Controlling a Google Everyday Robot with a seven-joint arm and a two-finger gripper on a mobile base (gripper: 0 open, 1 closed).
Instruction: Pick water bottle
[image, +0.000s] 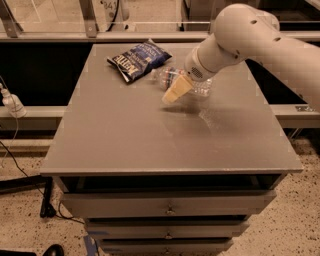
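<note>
We logged the gripper (172, 95) low over the table (125, 145), with the water bottle (167, 76) lying on its side just behind it, long axis crosswise to it and cap toward the chip bag (139, 59); whether the gripper was open or closed we could not tell.

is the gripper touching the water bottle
Cannot tell. In the camera view the gripper sits over the middle of the lying water bottle, next to the chip bag, and overlaps it, so neither contact nor a gap shows plainly.
</note>
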